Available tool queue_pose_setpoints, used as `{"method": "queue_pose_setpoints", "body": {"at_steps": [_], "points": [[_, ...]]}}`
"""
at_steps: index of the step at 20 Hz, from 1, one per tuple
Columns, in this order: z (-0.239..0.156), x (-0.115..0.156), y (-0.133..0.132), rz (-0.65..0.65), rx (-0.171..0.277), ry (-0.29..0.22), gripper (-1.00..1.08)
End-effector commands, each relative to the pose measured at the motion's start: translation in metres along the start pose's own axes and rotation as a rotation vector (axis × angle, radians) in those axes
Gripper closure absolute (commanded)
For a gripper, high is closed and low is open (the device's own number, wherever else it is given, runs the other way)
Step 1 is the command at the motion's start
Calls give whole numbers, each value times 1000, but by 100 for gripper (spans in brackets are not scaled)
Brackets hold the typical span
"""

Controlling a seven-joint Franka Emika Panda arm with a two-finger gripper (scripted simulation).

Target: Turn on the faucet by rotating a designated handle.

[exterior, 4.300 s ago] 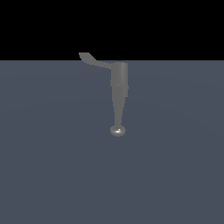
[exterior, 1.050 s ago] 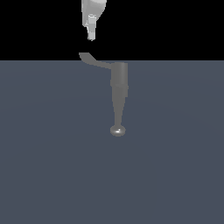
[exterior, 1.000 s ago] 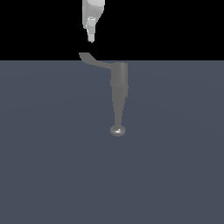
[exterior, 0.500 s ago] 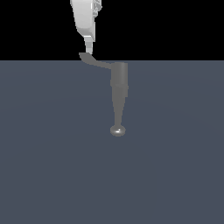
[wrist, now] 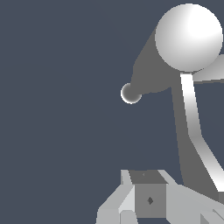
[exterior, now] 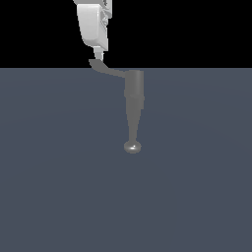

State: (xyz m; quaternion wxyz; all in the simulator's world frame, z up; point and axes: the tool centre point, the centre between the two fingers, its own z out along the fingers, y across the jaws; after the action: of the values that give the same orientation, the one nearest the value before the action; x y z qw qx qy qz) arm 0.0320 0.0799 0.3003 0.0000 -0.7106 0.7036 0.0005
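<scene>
The faucet [exterior: 134,88] is a dull grey cylinder tapering to a long spout with a shiny rounded tip [exterior: 132,146]. Its handle [exterior: 106,68] is a thin curved lever jutting toward the exterior view's left, with a flat paddle end [exterior: 95,63]. My white gripper [exterior: 99,55] hangs straight above the paddle end with its fingers together, holding nothing. Its tip is at or just touching the paddle. In the wrist view the faucet's round top [wrist: 189,37], the spout tip [wrist: 130,93] and the handle [wrist: 193,118] show beyond my gripper [wrist: 148,197].
A flat dark grey-blue floor [exterior: 59,187] spreads around the faucet. The background above its far edge is black.
The gripper came into view from above, then descended and shifted slightly toward the exterior view's left, reaching the handle's paddle end. The faucet and handle have not visibly moved.
</scene>
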Motion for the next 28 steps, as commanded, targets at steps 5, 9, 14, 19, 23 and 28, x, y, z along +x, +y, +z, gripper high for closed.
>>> {"method": "queue_pose_setpoints", "body": {"at_steps": [5,9,14,19,23,28], "points": [[0,0,5,2,0,1,108],[0,0,16,2,0,1,108],[0,1,29,2,0,1,108],[0,1,43,2,1,1,108],[0,2,54,2,1,1,108],[0,2,68,2,1,1,108]]}}
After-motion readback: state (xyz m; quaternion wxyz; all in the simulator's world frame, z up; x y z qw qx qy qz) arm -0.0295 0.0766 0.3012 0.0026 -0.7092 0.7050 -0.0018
